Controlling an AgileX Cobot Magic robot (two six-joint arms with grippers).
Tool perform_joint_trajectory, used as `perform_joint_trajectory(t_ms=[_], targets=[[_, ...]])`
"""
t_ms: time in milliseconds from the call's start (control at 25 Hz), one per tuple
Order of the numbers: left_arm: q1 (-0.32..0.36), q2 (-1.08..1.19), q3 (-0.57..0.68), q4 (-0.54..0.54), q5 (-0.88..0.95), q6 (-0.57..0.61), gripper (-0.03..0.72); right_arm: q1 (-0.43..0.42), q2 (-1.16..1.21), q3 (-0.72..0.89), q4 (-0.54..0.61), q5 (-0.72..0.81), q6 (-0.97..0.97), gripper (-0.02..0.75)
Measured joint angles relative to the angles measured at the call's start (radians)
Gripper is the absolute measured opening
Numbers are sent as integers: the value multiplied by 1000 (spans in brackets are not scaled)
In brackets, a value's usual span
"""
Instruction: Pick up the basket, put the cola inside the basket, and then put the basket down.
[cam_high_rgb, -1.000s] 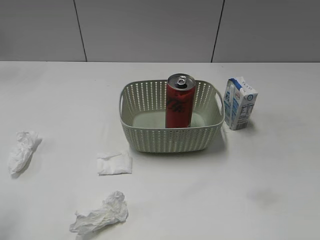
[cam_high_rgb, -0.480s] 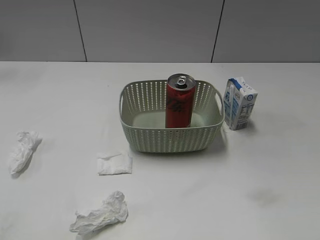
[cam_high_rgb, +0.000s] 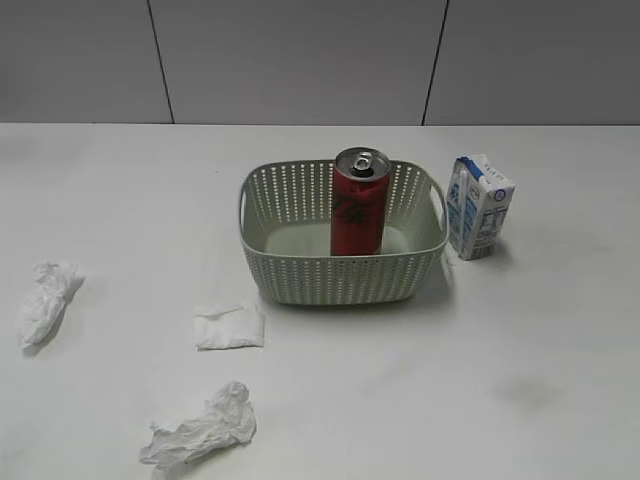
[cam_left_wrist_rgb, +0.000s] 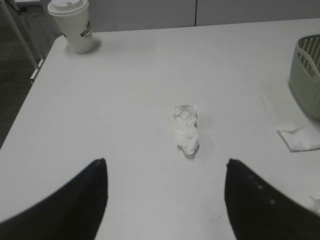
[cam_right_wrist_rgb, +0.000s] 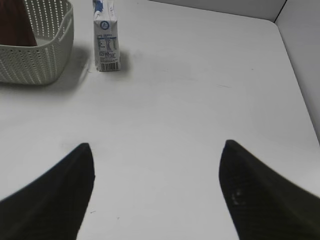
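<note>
The pale sage-green basket (cam_high_rgb: 300, 275) rests on the white table at the middle of the exterior view. The red cola can (cam_high_rgb: 358, 205) stands upright inside it. The basket's edge also shows in the left wrist view (cam_left_wrist_rgb: 306, 75) and in the right wrist view (cam_right_wrist_rgb: 35, 55), where a dark red part of the can (cam_right_wrist_rgb: 17, 22) shows inside it. My left gripper (cam_left_wrist_rgb: 165, 165) is open and empty above bare table, left of the basket. My right gripper (cam_right_wrist_rgb: 156, 147) is open and empty above bare table, right of the basket. Neither gripper shows in the exterior view.
A white-and-blue small carton (cam_high_rgb: 479, 207) stands right of the basket, also in the right wrist view (cam_right_wrist_rgb: 106, 37). Crumpled tissues lie at the left (cam_high_rgb: 45, 300), front (cam_high_rgb: 200, 428) and near the basket (cam_high_rgb: 229, 327). A paper cup (cam_left_wrist_rgb: 71, 22) stands at the table's far left corner.
</note>
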Motion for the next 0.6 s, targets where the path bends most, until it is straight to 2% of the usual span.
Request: perform_joint_trajectory(t_ms=[320, 600], targets=[[0, -3, 6, 52, 0, -70, 554, 0, 0, 0, 1, 0, 1, 589], [0, -3, 6, 56, 0, -77, 554, 0, 0, 0, 2, 0, 1, 589]])
